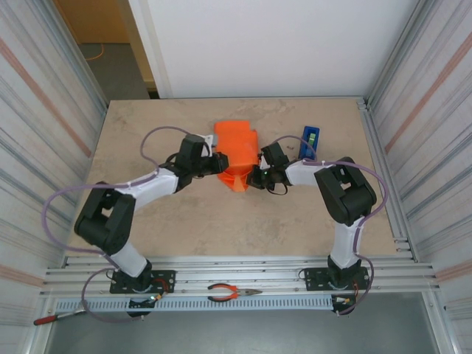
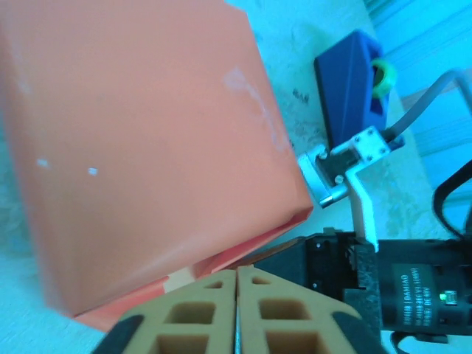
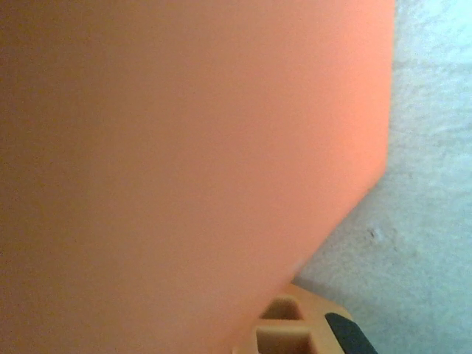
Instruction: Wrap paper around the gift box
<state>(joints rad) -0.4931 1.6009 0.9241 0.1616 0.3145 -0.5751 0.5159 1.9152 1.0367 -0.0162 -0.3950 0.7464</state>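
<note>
- Compact orange paper-covered gift box point(image 1: 237, 142) sits mid-table on the beige stone-look tabletop point(image 1: 184, 221), toward the far edge, between the two grippers.
- Thin bright orange paper sheet point(image 2: 147, 140) covers the top and sides; a loose creased flap sticks out on the near side, so probably the end fold is in hand.
- Left gripper point(image 1: 219, 164) is above the box's near-left corner, pads pressed together point(image 2: 237, 284) over the flap edge. Can't tell if paper is nipped between them; moving through the air, not pressing the paper.
- Right gripper point(image 1: 257, 177) is against the flap's right side, apparently bracing it. One tan finger point(image 3: 284, 324) shows under the paper; opening can't be told.
- Narrow blue tape dispenser point(image 1: 310, 140) stands just right of the box, near for sealing.
</note>
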